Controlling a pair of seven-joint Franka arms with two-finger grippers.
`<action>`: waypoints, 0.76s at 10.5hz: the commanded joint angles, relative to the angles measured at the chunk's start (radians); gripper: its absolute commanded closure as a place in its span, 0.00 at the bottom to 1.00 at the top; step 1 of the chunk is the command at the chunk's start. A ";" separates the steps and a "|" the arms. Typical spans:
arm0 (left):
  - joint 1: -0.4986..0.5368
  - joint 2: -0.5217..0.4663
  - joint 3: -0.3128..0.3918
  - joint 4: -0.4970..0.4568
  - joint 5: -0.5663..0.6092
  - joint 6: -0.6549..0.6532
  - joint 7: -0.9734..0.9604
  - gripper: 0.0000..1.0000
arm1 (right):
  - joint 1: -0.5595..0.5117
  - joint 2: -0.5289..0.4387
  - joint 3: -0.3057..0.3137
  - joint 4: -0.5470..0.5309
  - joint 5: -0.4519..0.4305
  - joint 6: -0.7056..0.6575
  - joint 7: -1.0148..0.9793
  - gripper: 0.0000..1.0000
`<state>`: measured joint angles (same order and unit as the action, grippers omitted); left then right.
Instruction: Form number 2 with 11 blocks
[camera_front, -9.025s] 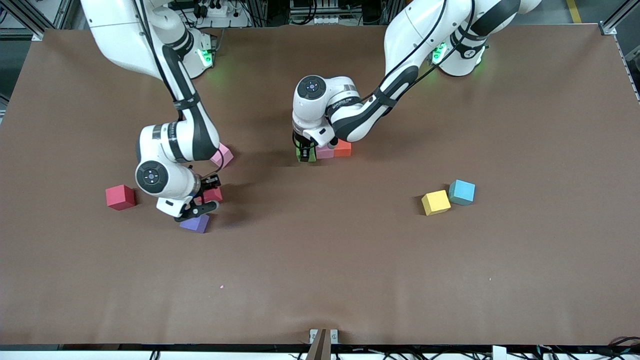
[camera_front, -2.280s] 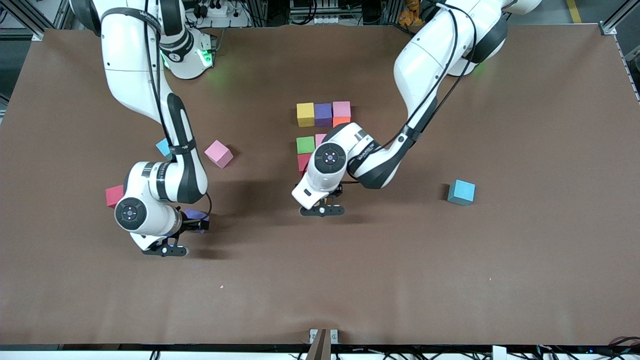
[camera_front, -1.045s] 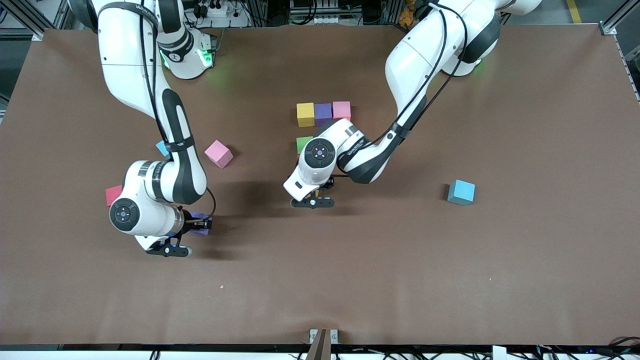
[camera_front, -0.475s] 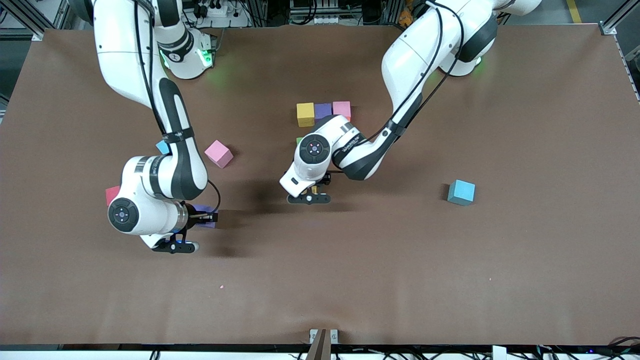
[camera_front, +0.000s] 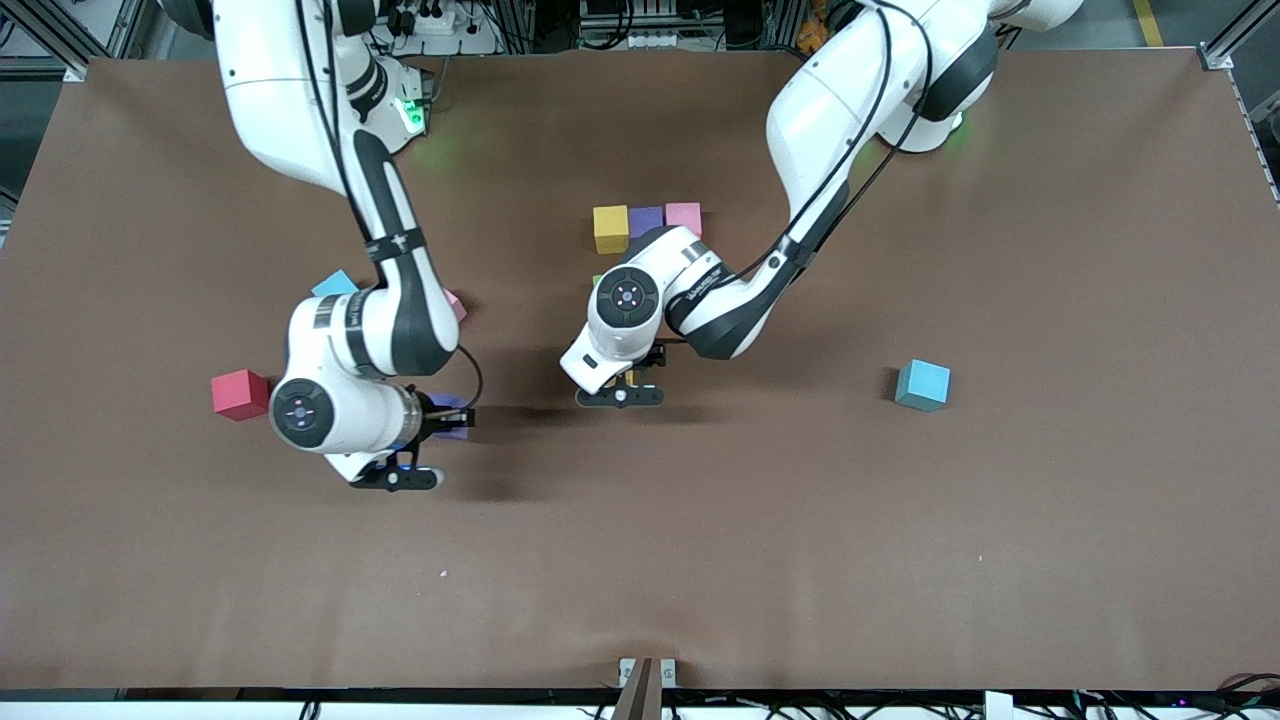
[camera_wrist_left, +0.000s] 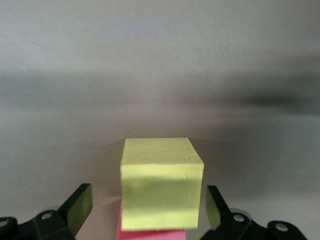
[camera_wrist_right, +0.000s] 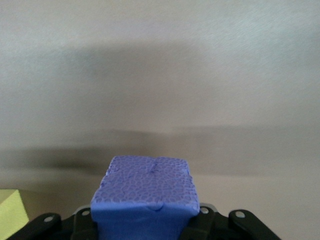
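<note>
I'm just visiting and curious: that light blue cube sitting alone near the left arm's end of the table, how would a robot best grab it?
Probably from straight above, fingers closing on two opposite side faces of the light blue cube. It sits flat on the table with bare space on every side, so nothing blocks the fingers. It is turned slightly, so the wrist should rotate to match its faces.

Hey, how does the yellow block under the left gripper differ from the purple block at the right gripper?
The yellow block sits on the table between the open fingers of the left gripper, with gaps on both sides; the purple block is clamped in the shut right gripper. The yellow block lies beside a red block; the purple block has no block touching it. Both are plain foam cubes that look alike in size.
</note>
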<state>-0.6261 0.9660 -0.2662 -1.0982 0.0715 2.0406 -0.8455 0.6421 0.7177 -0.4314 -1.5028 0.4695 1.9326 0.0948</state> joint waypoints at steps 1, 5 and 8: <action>0.055 -0.125 0.013 -0.020 -0.027 -0.141 -0.006 0.00 | 0.002 -0.015 0.002 0.006 0.017 -0.009 0.042 0.70; 0.212 -0.281 0.018 -0.131 -0.010 -0.324 -0.067 0.00 | 0.094 -0.004 0.003 0.029 0.015 0.002 0.314 0.70; 0.368 -0.490 0.010 -0.451 0.068 -0.182 -0.017 0.00 | 0.192 0.000 0.005 0.029 0.020 0.043 0.585 0.70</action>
<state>-0.3240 0.6310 -0.2461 -1.3142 0.1145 1.7597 -0.8818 0.8034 0.7170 -0.4208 -1.4772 0.4714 1.9561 0.5698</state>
